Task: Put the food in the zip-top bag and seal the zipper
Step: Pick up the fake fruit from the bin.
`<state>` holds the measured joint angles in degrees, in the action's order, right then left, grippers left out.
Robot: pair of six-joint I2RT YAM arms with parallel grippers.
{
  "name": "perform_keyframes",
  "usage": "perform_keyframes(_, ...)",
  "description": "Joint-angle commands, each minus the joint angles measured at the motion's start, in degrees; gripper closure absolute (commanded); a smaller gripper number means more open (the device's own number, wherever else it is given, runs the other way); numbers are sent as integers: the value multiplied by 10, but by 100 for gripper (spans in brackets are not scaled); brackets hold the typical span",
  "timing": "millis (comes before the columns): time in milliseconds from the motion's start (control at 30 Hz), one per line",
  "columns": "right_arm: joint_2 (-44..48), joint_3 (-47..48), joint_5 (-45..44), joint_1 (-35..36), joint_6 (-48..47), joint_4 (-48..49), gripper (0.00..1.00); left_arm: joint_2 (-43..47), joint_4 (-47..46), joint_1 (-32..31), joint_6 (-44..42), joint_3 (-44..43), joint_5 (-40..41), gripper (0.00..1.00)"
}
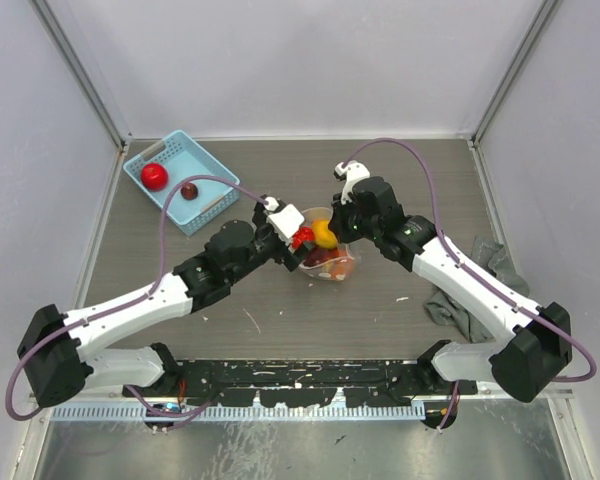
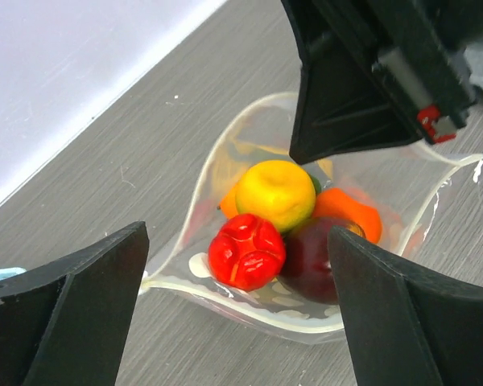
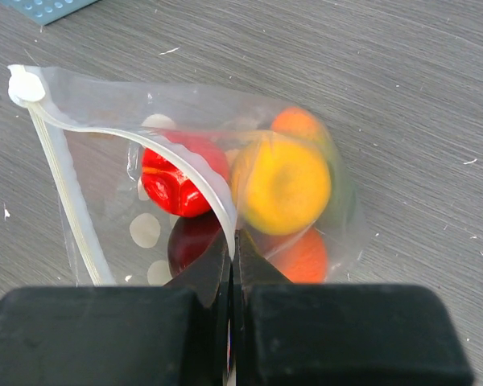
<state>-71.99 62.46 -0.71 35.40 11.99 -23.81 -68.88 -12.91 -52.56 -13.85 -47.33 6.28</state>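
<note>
The clear zip-top bag (image 1: 332, 268) lies mid-table with its mouth held wide. Inside it are food pieces: a red fruit (image 2: 247, 251), a yellow one (image 2: 275, 193), a dark red one (image 2: 310, 259) and an orange one (image 2: 350, 213). My left gripper (image 2: 237, 241) hangs open over the mouth; its fingers straddle the red fruit without touching it. My right gripper (image 3: 232, 237) is shut on the far mouth edge, pinching the zipper (image 3: 185, 165) strip. More food, a red fruit (image 1: 154, 176) and a dark red fruit (image 1: 189, 190), is in the basket.
A light-blue lattice basket (image 1: 206, 160) stands at the back left. A crumpled grey cloth (image 1: 470, 295) lies at the right, beside my right arm. Grey walls close the table at the back and sides.
</note>
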Motion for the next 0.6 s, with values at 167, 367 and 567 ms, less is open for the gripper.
perform_keyframes(167,-5,27,-6,-1,-7,32,100,54,113,0,117,-76,75,3)
perform_keyframes(367,-10,27,-10,-1,-13,35,100,61,193,44,163,-121,136,1)
perform_keyframes(567,-12,23,-13,-1,-19,42,100,27,296,138,237,-174,161,2)
